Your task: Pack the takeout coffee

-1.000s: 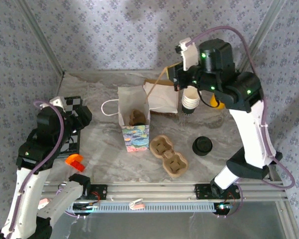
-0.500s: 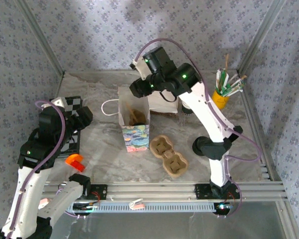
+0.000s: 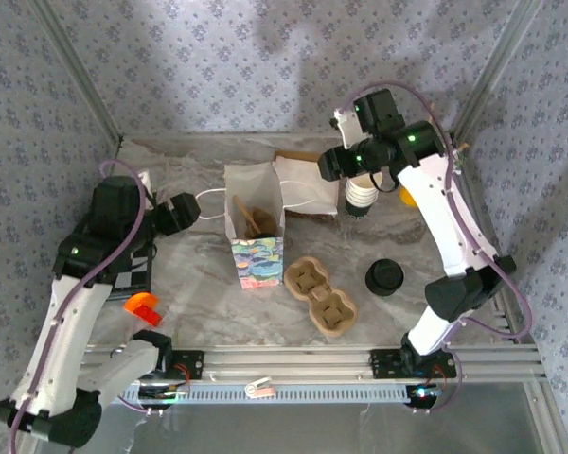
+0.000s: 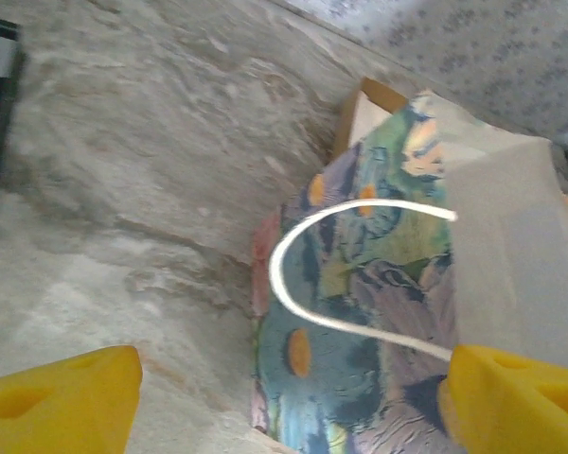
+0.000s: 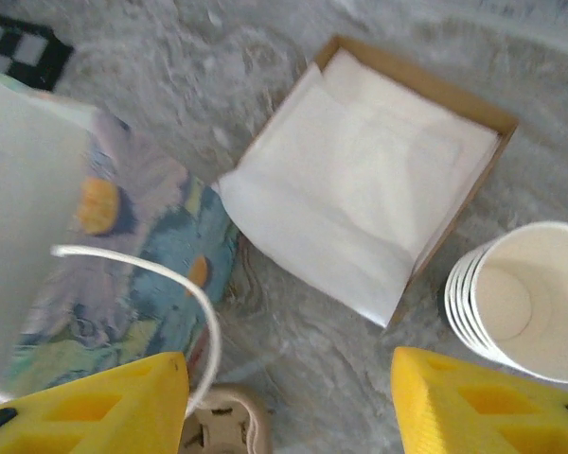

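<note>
A stack of round black lids stands on the table right of the pulp cup tray (image 3: 320, 295). The white paper bag (image 3: 256, 227) with a painted side stands open at the centre, something brown inside it. My left gripper (image 3: 183, 212) is open just left of the bag. In the left wrist view the gripper (image 4: 293, 407) faces the painted bag side (image 4: 379, 312) and its white handle (image 4: 293, 284). My right gripper (image 3: 333, 163) hangs open above the napkin box (image 5: 379, 180), beside the stack of lidless cups (image 5: 525, 303); its yellow fingers (image 5: 85, 407) hold nothing.
The cup stack (image 3: 362, 197) and napkin box (image 3: 308, 184) sit at the back behind the tray. A yellow holder (image 3: 412, 196) stands partly behind the right arm. A checkered board (image 3: 133, 274) and an orange piece (image 3: 142, 305) lie at the left.
The right arm swung left over the bag, then came back over the napkin box and cup stack. The left arm reached right, towards the bag's handle.
</note>
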### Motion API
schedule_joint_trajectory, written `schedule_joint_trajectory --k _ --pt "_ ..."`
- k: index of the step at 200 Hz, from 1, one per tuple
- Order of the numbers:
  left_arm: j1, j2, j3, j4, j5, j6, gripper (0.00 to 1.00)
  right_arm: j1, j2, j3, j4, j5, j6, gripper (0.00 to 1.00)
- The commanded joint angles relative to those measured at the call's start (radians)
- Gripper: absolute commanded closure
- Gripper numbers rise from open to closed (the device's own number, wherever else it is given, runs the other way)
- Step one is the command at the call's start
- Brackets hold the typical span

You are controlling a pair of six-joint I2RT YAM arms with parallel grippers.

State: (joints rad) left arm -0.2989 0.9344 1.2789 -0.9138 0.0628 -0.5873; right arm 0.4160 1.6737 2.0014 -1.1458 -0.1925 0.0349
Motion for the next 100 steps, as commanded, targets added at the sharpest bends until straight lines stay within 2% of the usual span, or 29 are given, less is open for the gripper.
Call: schedule_joint_trajectory --k 1,30,60,100 --pt "0.007 0.052 0.042 0.048 0.151 0.023 0.18 -0.045 0.047 -0.069 0.046 -0.134 -0.057 0.41" --pt "-0.025 0.139 0.063 0.071 0.206 0.027 0.19 -0.059 0.093 -0.146 0.117 -0.196 -0.072 0.42" --pt "-0.076 0.251 0.119 0.054 0.176 0.051 0.20 -0.059 0.150 -0.155 0.154 -0.211 -0.083 0.42" --pt "-0.094 0.366 0.188 0.021 0.117 0.077 0.31 -0.048 0.189 -0.163 0.174 -0.198 -0.092 0.45"
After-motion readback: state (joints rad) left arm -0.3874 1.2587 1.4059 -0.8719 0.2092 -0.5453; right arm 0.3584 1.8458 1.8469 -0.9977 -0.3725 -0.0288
